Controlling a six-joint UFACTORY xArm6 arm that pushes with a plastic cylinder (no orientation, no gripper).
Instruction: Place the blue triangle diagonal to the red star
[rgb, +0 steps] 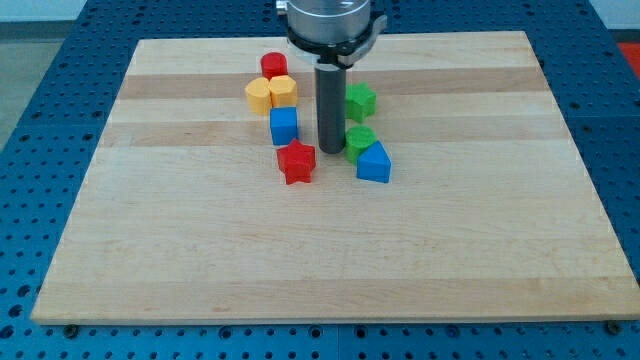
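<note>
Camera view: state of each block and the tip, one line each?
blue triangle: flat on board, touching the green block above it
red star: flat, just below the blue cube
yellow blocks: two, touching
red cylinder: upright
upper green block: alone
my tip: between star and triangle

Straight dark grey rod under a round silver-and-black flange, my tip (331, 151) blunt.
</note>
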